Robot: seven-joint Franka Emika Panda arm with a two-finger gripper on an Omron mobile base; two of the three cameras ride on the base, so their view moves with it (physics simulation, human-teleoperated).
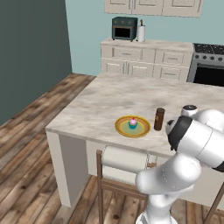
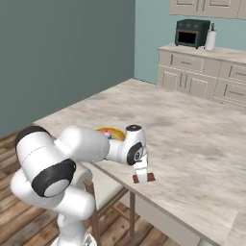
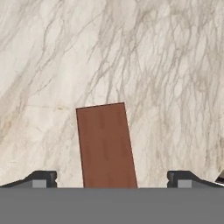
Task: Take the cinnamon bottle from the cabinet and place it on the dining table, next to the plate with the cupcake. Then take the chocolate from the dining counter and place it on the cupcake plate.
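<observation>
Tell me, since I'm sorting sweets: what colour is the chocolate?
Reddish brown, plain; the chocolate shows best in the hand view.

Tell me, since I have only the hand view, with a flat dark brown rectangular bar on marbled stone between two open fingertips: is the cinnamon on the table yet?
Observer: Yes. The tall dark brown cinnamon bottle stands upright on the beige marbled dining table, close beside the round yellow plate.
Operator: Is the cupcake on that plate?
Observer: The tiny pink-topped cupcake sits at the plate's teal centre.
Operator: And where does the bar lie?
Observer: The chocolate bar lies near the table edge closest to the robot, apart from the plate, with the open end effector directly over it.
</observation>
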